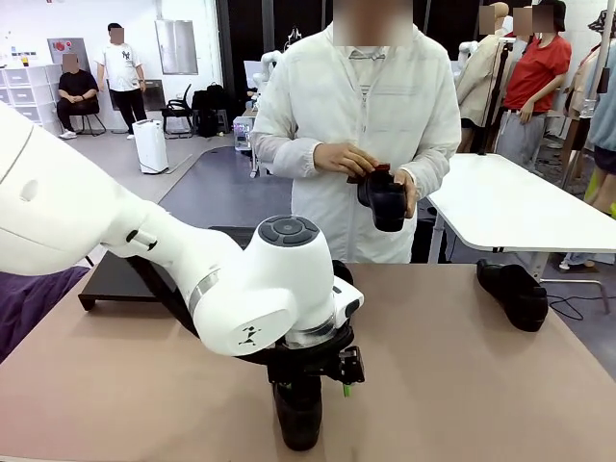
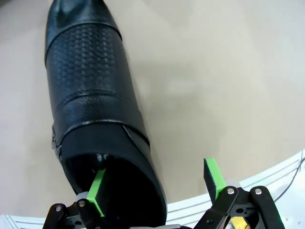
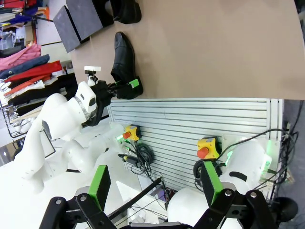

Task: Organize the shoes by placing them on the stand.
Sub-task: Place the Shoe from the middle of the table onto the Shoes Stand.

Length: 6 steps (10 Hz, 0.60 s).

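Observation:
A black leather shoe (image 2: 90,95) (image 1: 298,423) lies on the tan table near its front edge, also seen under my left wrist. My left gripper (image 2: 155,186) points down over its heel end and is open: one green pad (image 2: 97,191) sits inside the shoe's opening, the other (image 2: 213,177) stands outside, clear of the leather. The person holds a second shoe (image 1: 385,197) in both hands. A third shoe (image 1: 515,294) lies at the table's far right. Another shoe (image 3: 125,10) rests beside the black stand (image 1: 111,279) at the far left. My right gripper (image 3: 155,183) hangs open off the table.
The person in a white coat (image 1: 366,106) stands at the far side, centre. My left arm (image 1: 192,260) crosses the table's left half and hides part of the stand. A white table (image 1: 520,202) stands behind at the right. Bare tabletop (image 1: 462,385) lies to the right of my left gripper.

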Available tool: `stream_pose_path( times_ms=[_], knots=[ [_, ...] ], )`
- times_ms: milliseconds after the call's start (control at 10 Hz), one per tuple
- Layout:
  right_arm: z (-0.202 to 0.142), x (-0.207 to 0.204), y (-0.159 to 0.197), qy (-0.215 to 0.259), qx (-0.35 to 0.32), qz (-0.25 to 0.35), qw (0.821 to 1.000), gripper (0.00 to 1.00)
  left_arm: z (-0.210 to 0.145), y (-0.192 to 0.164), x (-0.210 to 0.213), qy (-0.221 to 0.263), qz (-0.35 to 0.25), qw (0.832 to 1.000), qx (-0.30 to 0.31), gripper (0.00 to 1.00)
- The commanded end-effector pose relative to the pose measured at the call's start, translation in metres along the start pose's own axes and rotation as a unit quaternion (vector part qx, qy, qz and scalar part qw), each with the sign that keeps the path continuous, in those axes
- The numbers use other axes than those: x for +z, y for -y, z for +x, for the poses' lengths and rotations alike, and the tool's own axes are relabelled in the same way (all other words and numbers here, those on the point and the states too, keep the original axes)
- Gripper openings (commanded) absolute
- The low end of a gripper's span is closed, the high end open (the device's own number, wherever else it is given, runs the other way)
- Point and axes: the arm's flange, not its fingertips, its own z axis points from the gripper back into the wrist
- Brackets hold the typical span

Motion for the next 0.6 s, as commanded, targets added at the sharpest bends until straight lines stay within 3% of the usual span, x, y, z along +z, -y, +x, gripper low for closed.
stream_pose_path(
  times_ms=[0,100,500],
  knots=[
    [-0.0009,0.0032,0.0006,-0.002,0.006,0.001,1.000,1.00,0.0031,0.0128,-0.0046,0.020,0.031,0.999,0.017,0.41],
    [-0.0009,0.0032,0.0006,-0.002,0.006,0.001,1.000,1.00,0.0027,0.0130,-0.0045,0.018,0.038,0.999,0.019,0.00],
    [-0.0009,0.0032,0.0006,-0.002,0.006,0.001,1.000,1.00,0.0028,0.0129,-0.0019,0.000,0.045,0.999,0.013,0.00]
  ],
)
